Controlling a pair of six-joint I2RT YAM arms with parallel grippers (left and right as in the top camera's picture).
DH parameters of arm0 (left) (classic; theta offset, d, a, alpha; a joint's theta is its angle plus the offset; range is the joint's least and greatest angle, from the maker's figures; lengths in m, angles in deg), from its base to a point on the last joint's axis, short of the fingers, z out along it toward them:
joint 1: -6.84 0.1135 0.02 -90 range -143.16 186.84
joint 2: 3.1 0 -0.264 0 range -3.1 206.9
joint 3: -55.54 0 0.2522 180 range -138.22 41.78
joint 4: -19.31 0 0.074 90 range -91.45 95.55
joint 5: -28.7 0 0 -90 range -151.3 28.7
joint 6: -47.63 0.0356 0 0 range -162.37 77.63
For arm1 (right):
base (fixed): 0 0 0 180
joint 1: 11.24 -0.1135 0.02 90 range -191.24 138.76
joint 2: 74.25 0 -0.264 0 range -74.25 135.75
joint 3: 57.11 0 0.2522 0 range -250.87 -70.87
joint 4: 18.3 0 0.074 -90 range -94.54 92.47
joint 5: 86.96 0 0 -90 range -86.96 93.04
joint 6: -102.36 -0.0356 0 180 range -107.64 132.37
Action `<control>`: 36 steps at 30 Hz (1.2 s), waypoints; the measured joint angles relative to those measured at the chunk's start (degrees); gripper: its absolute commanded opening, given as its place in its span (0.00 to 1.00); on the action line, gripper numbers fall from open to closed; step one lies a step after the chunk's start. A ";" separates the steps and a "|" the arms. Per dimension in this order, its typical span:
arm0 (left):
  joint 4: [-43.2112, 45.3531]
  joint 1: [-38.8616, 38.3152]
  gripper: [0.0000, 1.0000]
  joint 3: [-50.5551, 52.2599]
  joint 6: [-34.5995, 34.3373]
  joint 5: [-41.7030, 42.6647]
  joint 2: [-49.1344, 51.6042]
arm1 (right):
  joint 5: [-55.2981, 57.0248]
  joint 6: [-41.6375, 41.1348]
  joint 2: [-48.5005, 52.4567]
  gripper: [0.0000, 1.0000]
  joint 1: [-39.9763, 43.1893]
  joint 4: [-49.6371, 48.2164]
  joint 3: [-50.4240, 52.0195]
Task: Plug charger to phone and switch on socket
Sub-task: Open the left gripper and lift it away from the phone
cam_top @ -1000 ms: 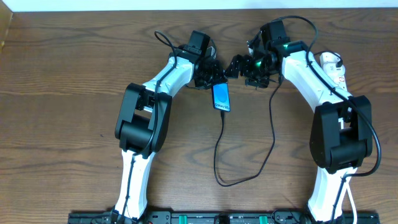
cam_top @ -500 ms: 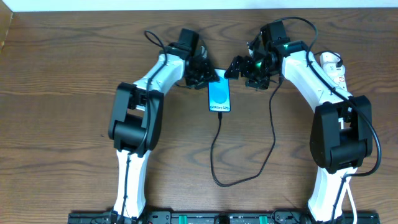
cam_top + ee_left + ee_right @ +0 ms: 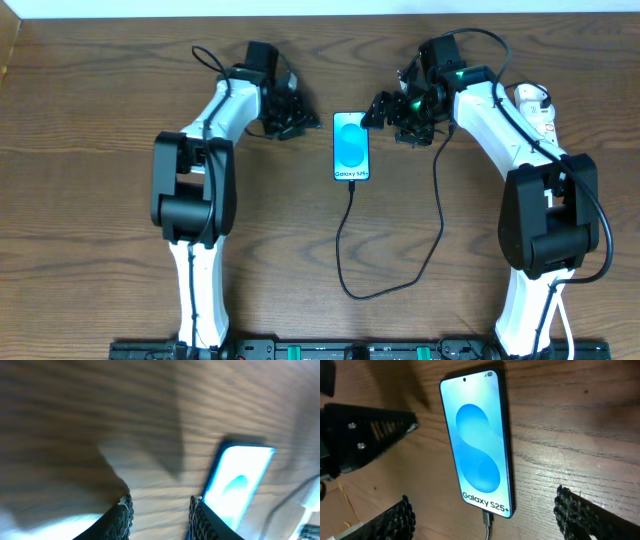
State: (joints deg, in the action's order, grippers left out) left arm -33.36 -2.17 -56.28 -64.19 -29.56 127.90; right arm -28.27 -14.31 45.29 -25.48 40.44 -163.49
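Flanking phone (image 3: 351,148); left gripper (image 3: 296,121) parted, empty; right gripper (image 3: 390,116) wide, near its edge.

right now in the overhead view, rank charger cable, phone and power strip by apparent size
1. charger cable: longest span
2. phone
power strip: mostly hidden by the right arm, so unranked

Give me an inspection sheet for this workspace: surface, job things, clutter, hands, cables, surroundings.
Surface: brown wood-grain table.
Job's things: phone flat, screen lit; power strip far right, partly behind the right arm, switch unreadable.
Clutter: nothing seen.
Hands: left hand open, apart from phone; right hand open, beside phone's top corner.
Cables: charger plugged into phone's bottom, looping back rightward.
Surroundings: pale band beyond the far edge.
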 measured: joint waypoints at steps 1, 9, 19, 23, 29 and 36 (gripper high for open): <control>-1.33 0.50 0.40 0.00 0.79 -1.75 -0.44 | 0.02 0.00 0.00 0.91 -0.02 0.00 0.00; -8.28 5.16 0.43 0.22 6.43 -14.01 -5.92 | 0.63 0.20 0.00 0.99 -0.02 0.11 0.00; -16.04 5.53 0.51 0.22 10.49 -23.56 -24.68 | 1.31 0.20 0.00 0.99 -0.02 0.55 0.00; -18.01 5.53 0.55 0.22 11.19 -24.48 -29.33 | 1.53 0.20 0.00 0.99 -0.02 1.09 -0.02; -21.66 5.53 0.65 0.22 11.41 -24.68 -34.53 | 2.49 0.20 0.00 0.99 -0.02 1.49 0.00; -27.43 5.53 0.68 0.22 11.41 -24.85 -37.90 | 2.64 0.20 0.00 0.99 -0.02 1.49 -0.02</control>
State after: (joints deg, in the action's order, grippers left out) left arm -60.79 3.36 -56.06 -52.78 -54.41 90.00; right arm -25.63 -14.11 45.29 -25.50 41.92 -163.51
